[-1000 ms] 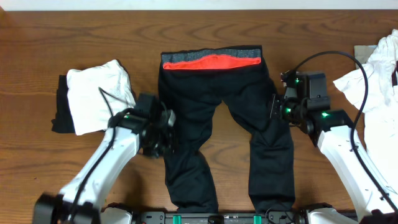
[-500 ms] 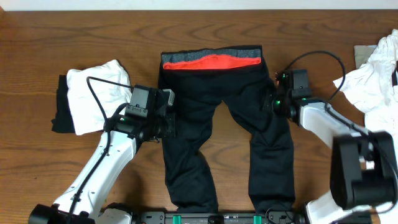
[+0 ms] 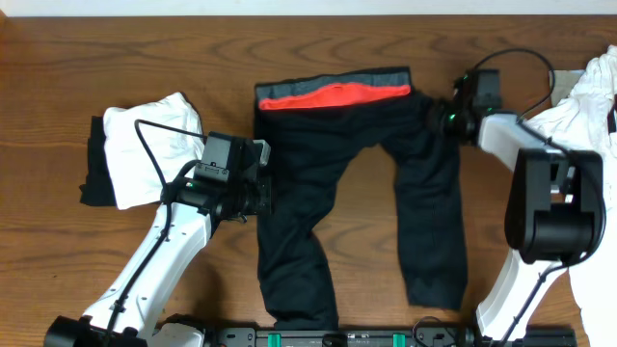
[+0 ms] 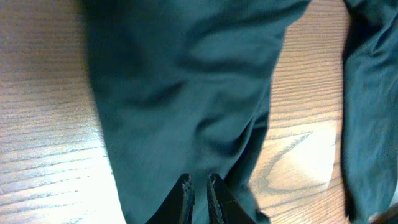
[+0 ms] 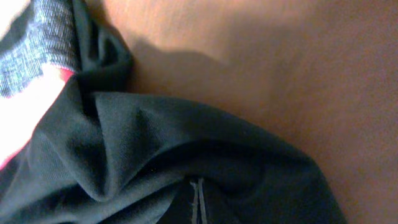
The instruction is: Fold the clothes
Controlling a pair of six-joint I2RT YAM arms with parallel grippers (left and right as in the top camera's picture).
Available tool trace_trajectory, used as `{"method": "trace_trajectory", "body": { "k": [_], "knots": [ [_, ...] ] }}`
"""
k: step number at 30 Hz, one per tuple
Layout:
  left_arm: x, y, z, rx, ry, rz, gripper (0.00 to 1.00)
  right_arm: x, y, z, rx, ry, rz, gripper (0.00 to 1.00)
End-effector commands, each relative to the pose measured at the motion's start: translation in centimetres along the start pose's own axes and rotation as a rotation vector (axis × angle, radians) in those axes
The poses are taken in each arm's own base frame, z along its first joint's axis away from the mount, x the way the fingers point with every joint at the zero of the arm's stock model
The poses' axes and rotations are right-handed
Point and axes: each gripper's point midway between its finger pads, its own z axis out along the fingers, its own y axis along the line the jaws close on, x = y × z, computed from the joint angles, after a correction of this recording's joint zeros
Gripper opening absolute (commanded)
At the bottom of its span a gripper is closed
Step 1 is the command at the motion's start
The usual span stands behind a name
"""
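**Visitor:** Overhead view, centre of the desk (image 3: 145,58): are those the black trousers (image 3: 357,193)?

**Technician:** Yes. They lie spread flat, with the grey-and-red waistband (image 3: 333,93) at the far side and both legs running back toward the arm bases.

**Visitor:** And the right gripper (image 3: 445,116)?

**Technician:** It is at the waistband's right corner. Its jaws are clamped on the trouser cloth, and folds gather at the tips.

**Visitor:** The left gripper (image 4: 198,186)?

**Technician:** It is well above the left leg's outer edge, with the jaws all but together. They pinch no cloth.

**Visitor:** The other laundry?

**Technician:** A white garment (image 3: 154,145) lies on a black one (image 3: 93,173) at the left. More white garments (image 3: 578,125) are heaped at the right edge.
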Motion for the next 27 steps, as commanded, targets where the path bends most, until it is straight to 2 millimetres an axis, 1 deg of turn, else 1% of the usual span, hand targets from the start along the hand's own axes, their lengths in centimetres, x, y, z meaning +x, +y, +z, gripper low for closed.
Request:
{"method": "trace_trajectory", "body": {
  "k": [1,2,4,5,6,7,8,10,11,13,16,17,18,21,24,27],
  "knots": [
    [-0.6,-0.1,0.0,-0.002,-0.017,0.016,0.12,-1.7,-0.8,0.6,0.018,0.006,-0.063,0.01],
    [-0.8,-0.2,0.0,0.0,-0.024,0.018,0.12,-2.5,-0.3,0.2,0.014,0.001,-0.084,0.03],
    [-1.3,-0.4,0.0,0.006,-0.044,0.026,0.13,-3.3,0.7,-0.8,0.001,0.021,-0.118,0.17],
    [-1.6,-0.5,0.0,0.01,-0.057,0.031,0.14,-3.5,1.4,-1.5,-0.014,0.044,-0.139,0.23],
    [-1.9,-0.6,-0.1,0.014,-0.069,0.036,0.16,-3.5,2.2,-2.1,-0.038,0.07,-0.158,0.31],
    [-2.3,-0.7,-0.1,0.018,-0.084,0.042,0.17,-3.4,2.9,-2.7,-0.061,0.093,-0.177,0.35],
    [-2.6,-0.8,-0.1,0.021,-0.099,0.051,0.17,-3.2,3.7,-3.5,-0.087,0.123,-0.196,0.36],
    [-3.3,-0.6,-0.2,0.005,-0.126,0.057,0.17,-2.9,4.7,-4.9,-0.113,0.165,-0.214,0.38],
    [-3.4,-0.4,-0.2,-0.006,-0.135,0.058,0.21,-2.7,5.3,-5.8,-0.131,0.189,-0.219,0.38],
    [-3.6,0.0,-0.2,-0.031,-0.142,0.056,0.22,-1.8,6.5,-7.3,-0.167,0.233,-0.242,0.39],
    [-3.8,0.4,-0.4,-0.048,-0.151,0.049,0.22,0.5,8.1,-8.9,-0.19,0.304,-0.292,0.39],
    [-4.0,0.6,-0.5,-0.05,-0.157,0.044,0.22,1.9,8.9,-9.3,-0.193,0.343,-0.327,0.39],
    [-4.2,0.8,-0.6,-0.053,-0.163,0.038,0.22,2.9,9.5,-9.5,-0.196,0.369,-0.354,0.39],
    [-5.1,1.5,-1.4,-0.062,-0.188,0.013,0.22,6.8,11.9,-9.5,-0.203,0.462,-0.46,0.4],
    [-6.3,2.2,-2.7,-0.076,-0.212,-0.016,0.22,9.6,13.6,-8.9,-0.158,0.501,-0.554,0.4],
    [-6.9,2.9,-3.9,-0.094,-0.218,-0.02,0.22,13.2,16.5,-8.8,-0.177,0.54,-0.692,0.4]
  ]
}}
